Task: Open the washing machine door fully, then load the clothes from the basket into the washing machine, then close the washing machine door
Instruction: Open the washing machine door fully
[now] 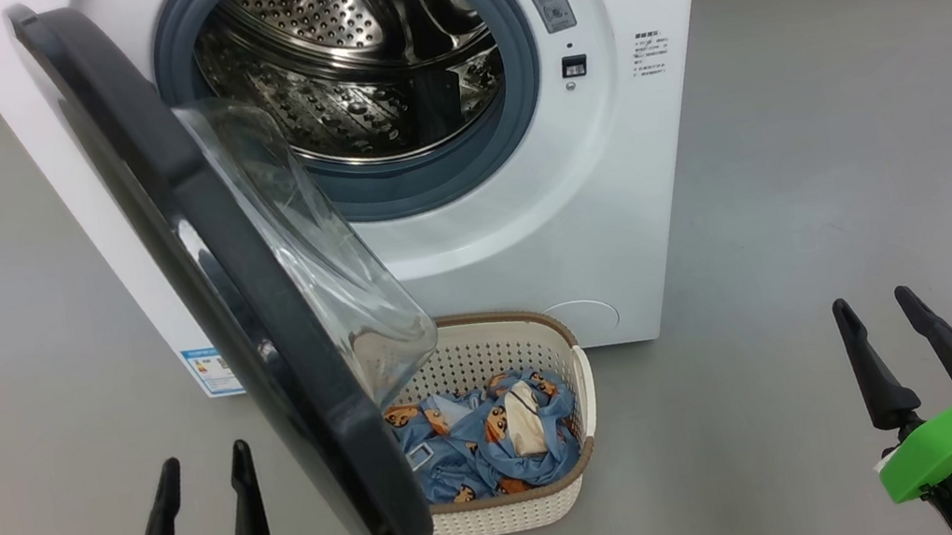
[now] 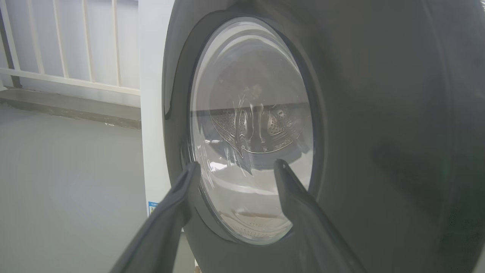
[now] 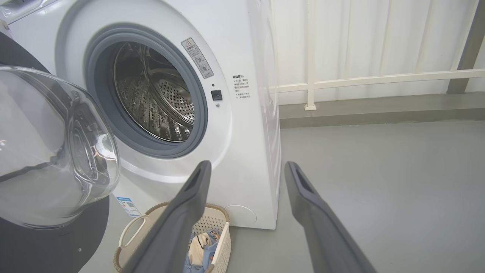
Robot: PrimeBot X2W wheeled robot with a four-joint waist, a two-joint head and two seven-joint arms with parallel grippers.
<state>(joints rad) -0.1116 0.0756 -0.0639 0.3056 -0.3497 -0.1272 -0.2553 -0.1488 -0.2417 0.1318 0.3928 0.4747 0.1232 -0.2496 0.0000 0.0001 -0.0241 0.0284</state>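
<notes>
The white washing machine (image 1: pixel 606 191) stands ahead with its steel drum (image 1: pixel 354 50) exposed. Its round black door (image 1: pixel 182 255) hangs partly open toward me, the clear glass bowl (image 1: pixel 315 263) bulging toward the machine. Below the opening sits the cream basket (image 1: pixel 488 351), partly behind the door, holding blue bear-print clothes (image 1: pixel 484 446). My left gripper (image 1: pixel 201 461) is open at the lower left, just outside the door's black outer face (image 2: pixel 379 132). My right gripper (image 1: pixel 870 301) is open at the lower right, apart from everything. In the right wrist view the basket (image 3: pixel 218 216) shows between the machine (image 3: pixel 246 132) and my fingers.
Grey floor (image 1: pixel 846 155) spreads on both sides of the machine. A low grey kerb with white railing (image 3: pixel 379 79) runs behind it. A blue label sticker (image 1: pixel 210 371) marks the machine's lower left front corner.
</notes>
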